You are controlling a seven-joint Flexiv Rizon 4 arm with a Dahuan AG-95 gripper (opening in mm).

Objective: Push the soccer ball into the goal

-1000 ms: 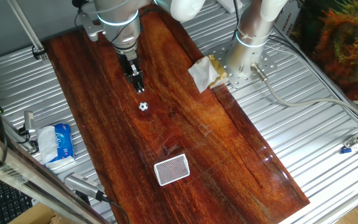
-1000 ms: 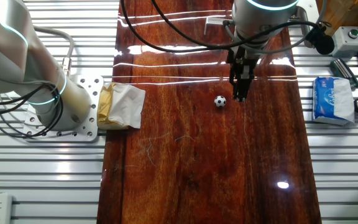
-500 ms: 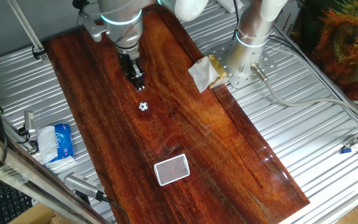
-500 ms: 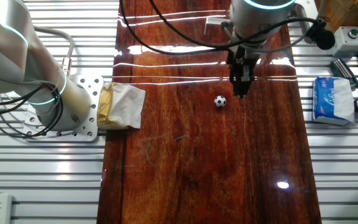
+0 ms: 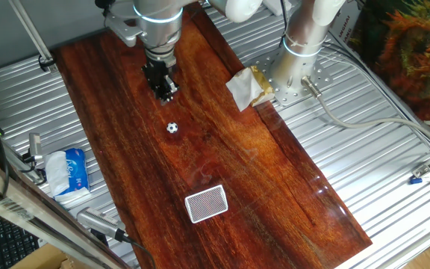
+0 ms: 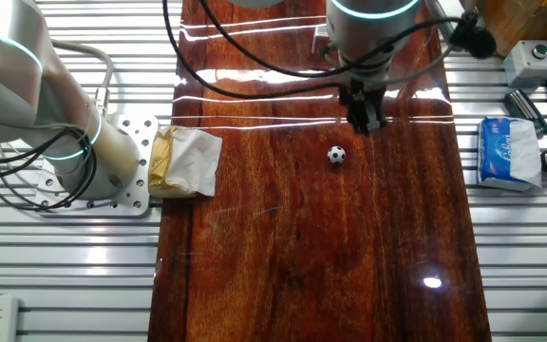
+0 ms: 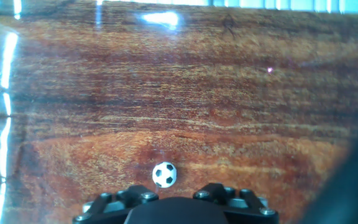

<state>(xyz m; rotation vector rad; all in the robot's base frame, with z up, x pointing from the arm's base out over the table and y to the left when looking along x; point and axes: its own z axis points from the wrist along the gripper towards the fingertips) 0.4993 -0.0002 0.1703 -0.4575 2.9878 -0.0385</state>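
Observation:
The soccer ball (image 5: pixel 172 128) is a tiny black-and-white ball lying on the dark wooden board (image 5: pixel 260 172). It also shows in the other fixed view (image 6: pixel 336 154) and low in the hand view (image 7: pixel 164 175). The goal (image 5: pixel 206 203), a small white frame with grey mesh, lies on the board's near end, well beyond the ball. My gripper (image 5: pixel 165 91) hangs over the board on the side of the ball away from the goal, a short gap from it, and touches nothing. Its fingers (image 6: pixel 364 122) look partly closed and empty. The hand view shows the board and the ball, with the gripper's fingers at the bottom.
A crumpled white-and-yellow packet (image 5: pixel 246 86) lies at the board's right edge beside the arm's base (image 5: pixel 297 75). A blue-and-white tissue packet (image 5: pixel 70 170) lies off the board on the ribbed metal table.
My gripper has turned about its axis. The ball and the goal have not moved.

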